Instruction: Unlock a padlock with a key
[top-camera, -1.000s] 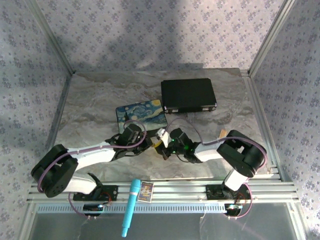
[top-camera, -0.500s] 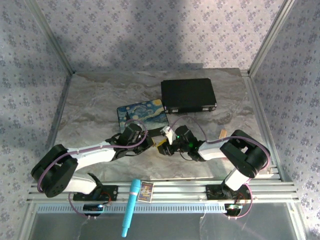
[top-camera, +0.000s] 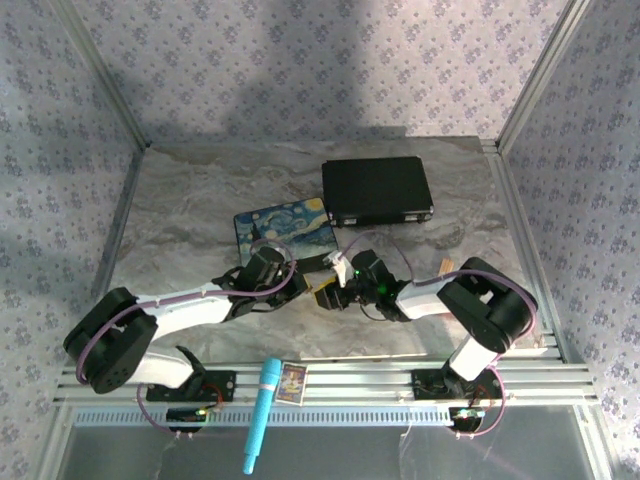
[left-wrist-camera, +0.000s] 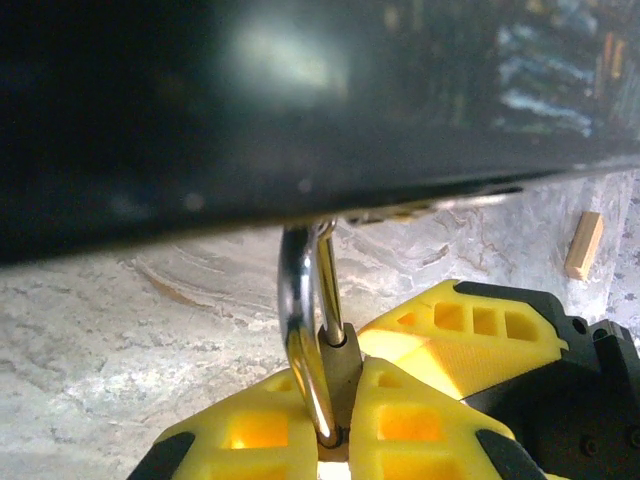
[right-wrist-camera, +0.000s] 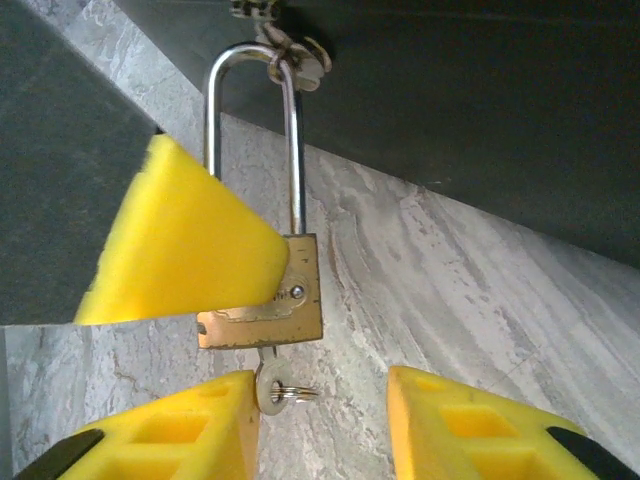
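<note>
Padlock (left-wrist-camera: 345, 362) body sits clamped in my left gripper (left-wrist-camera: 340, 425) to brace it for turning. My right gripper (right-wrist-camera: 320, 420), jaws parted, flanks the key (right-wrist-camera: 268, 387) lodged underneath.

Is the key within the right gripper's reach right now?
Probably yes: the key sticks out under the padlock, just beside one finger of the open right gripper, nothing between them.

The padlock (right-wrist-camera: 262, 305) hangs from the clasp (right-wrist-camera: 288, 48) of the box (top-camera: 283, 232); the key (right-wrist-camera: 270, 388) sits at the padlock's underside, and the case (top-camera: 377, 190) lies well behind it.
</note>
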